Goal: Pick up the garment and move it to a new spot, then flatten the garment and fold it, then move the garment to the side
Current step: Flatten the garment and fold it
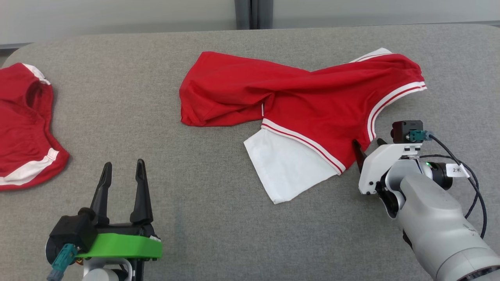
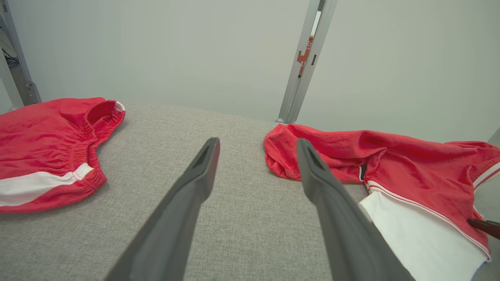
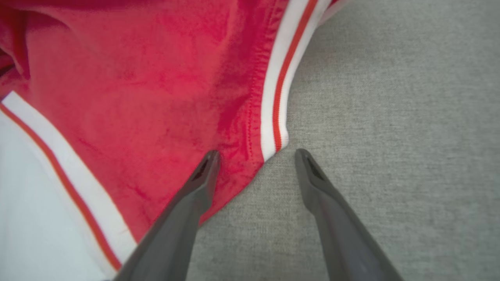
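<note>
On the grey table (image 1: 195, 175), seen from the head, the garment (image 1: 304, 97) lies crumpled right of centre, its long axis running across the table from left to right and rising a little toward the far right, with a white panel jutting toward the near edge. A second red piece (image 1: 23, 125) lies well apart at the far left. The left gripper (image 1: 123, 163) hovers near the front edge, spread and holding nothing. The right gripper (image 1: 368, 143) sits at the garment's near right corner. From the left wrist, the left gripper (image 2: 258, 143) has its fingers wide apart over bare table, with the garment (image 2: 390, 160) off to its right, the plain red end nearest and the striped hems beyond. From the right wrist, the right gripper (image 3: 256, 153) is spread too: one finger lies over red cloth, the other over bare table (image 3: 390, 117), and the garment's (image 3: 136, 97) striped corner points down between them. The pick-up looks to be the step in hand. To do it well, I'd sink the fingers to the table, close on that hemmed corner so that both layers are caught, then lift slowly so the cloth unrolls rather than drags.
</note>
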### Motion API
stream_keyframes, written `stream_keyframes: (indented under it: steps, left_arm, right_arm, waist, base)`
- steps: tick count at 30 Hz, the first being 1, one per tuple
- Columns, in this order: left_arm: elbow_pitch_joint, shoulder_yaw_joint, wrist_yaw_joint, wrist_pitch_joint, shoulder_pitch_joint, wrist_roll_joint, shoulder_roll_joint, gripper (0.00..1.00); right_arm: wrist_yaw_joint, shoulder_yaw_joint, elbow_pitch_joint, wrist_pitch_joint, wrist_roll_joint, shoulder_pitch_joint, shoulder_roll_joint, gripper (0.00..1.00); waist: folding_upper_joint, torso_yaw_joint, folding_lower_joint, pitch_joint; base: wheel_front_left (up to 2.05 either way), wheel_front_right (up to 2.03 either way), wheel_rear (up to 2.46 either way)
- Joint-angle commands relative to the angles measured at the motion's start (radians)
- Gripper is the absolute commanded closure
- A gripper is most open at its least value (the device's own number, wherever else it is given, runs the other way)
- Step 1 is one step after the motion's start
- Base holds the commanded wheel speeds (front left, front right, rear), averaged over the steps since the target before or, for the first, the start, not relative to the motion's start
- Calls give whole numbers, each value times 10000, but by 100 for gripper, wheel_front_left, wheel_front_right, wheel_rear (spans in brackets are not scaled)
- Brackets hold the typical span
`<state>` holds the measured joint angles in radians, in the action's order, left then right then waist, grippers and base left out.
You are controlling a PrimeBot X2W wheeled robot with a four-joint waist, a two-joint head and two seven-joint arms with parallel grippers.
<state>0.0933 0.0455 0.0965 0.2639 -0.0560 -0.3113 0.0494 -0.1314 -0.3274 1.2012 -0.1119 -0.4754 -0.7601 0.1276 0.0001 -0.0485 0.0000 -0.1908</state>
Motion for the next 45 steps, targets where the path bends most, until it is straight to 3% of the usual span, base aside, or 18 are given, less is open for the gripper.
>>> stream_keyframes:
  steps: [1, 6, 7, 8, 17, 21, 30, 36, 38, 45]
  left_arm:
    - [18, 25, 28, 9, -162, -20, 20, 0]
    - [76, 33, 42, 7, -210, -70, 20, 0]
    - [82, 22, 37, 7, -215, -84, 20, 0]
    - [85, 6, 28, 9, -213, -90, 20, 0]
    - [96, -66, -43, 9, 16, -148, 20, 0]
    - [96, -49, -68, 9, 113, -158, 22, 0]
    - [116, -11, -59, 9, 301, -129, 20, 0]
    - [126, 42, -16, 9, 254, -63, 20, 0]
    - [157, 79, 2, 9, 234, -38, 20, 0]
    - [237, 38, 60, 7, 335, 4, 20, 0]
  right_arm:
    - [13, 75, 210, 106, 208, -82, -64, 0]
    - [4, 67, 594, 452, 691, -16, -303, 2]
    - [3, 33, 629, 446, 815, -4, -352, 63]
    - [-6, 14, 649, 362, 925, -15, -380, 100]
    - [18, 176, 442, -258, 1701, -416, 284, 100]
    - [17, 412, 173, -353, 2003, -549, 878, 100]
    - [17, 795, -692, 886, 2531, -26, 2310, 100]
    - [17, 1159, -1660, 1474, 2948, 384, 2891, 100]
    - [17, 1430, -1974, 1492, 3094, 558, 2911, 0]
    - [15, 2650, -3678, 898, 3706, 1523, 2418, 0]
  waist:
    - [-1, -96, 0, -66]
    - [-1, -216, 0, -119]
    - [-1, -220, 0, -123]
    - [-1, -216, 0, -122]
    - [-1, 96, 0, 128]
    - [-1, 290, 0, 288]
    - [-1, 525, 0, 553]
    - [-1, 450, 0, 527]
    - [-1, 371, 0, 521]
    - [-1, 123, 0, 651]
  base:
    - [0, 0, 0]
    - [0, 0, 0]
    - [0, 0, 0]
    - [0, 0, 0]
    - [0, 0, 0]
    - [0, 0, 0]
    - [0, 0, 0]
    - [0, 0, 0]
    - [0, 0, 0]
    - [0, 0, 0]
